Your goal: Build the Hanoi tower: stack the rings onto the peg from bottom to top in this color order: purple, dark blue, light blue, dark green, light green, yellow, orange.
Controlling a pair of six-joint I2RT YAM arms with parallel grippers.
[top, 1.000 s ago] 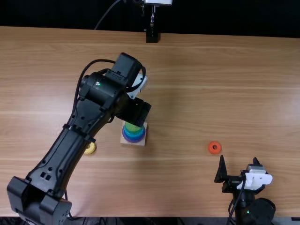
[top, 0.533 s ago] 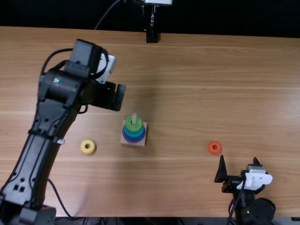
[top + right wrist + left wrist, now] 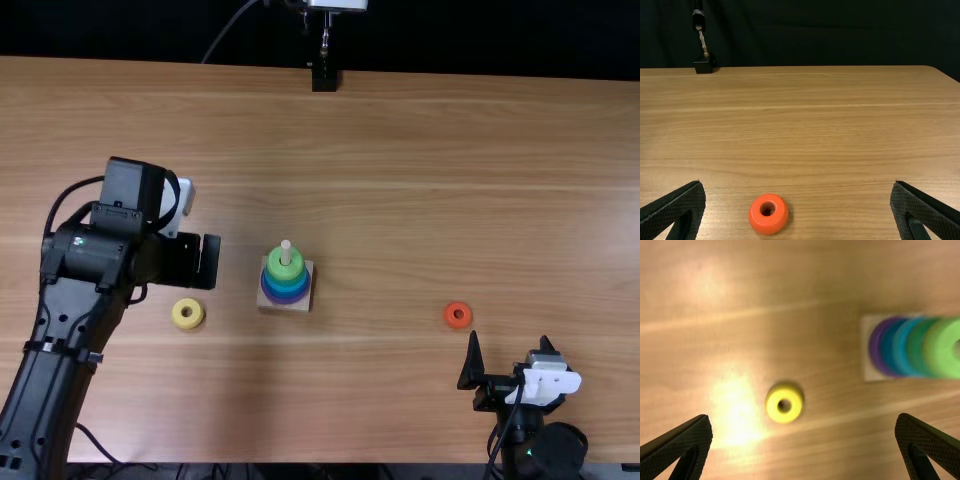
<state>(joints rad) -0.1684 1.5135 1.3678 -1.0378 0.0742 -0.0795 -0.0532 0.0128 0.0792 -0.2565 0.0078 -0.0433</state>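
In the top view my left gripper [image 3: 208,262] hangs above the table, up from the yellow ring [image 3: 188,313]. The left wrist view has the left gripper [image 3: 804,432] wide open, the yellow ring [image 3: 784,403] lying flat beyond its fingers. On the square wooden base [image 3: 285,307] the peg [image 3: 286,252] carries purple, dark blue, light blue, dark green and light green rings [image 3: 944,347], light green uppermost. The orange ring [image 3: 458,315] lies on the table in front of my right gripper [image 3: 511,350], which stands open and empty; the right wrist view shows the gripper [image 3: 797,192] and orange ring [image 3: 768,214].
A black stand [image 3: 325,78] is at the table's far edge, with a dark curtain behind. The left arm [image 3: 60,340] extends along the left side of the wooden table [image 3: 420,180], its cable near the front edge.
The left arm has swung left from over the peg and come back nearer the table's front, uncovering the stack and the yellow ring. The right arm and all the rings have stayed put.
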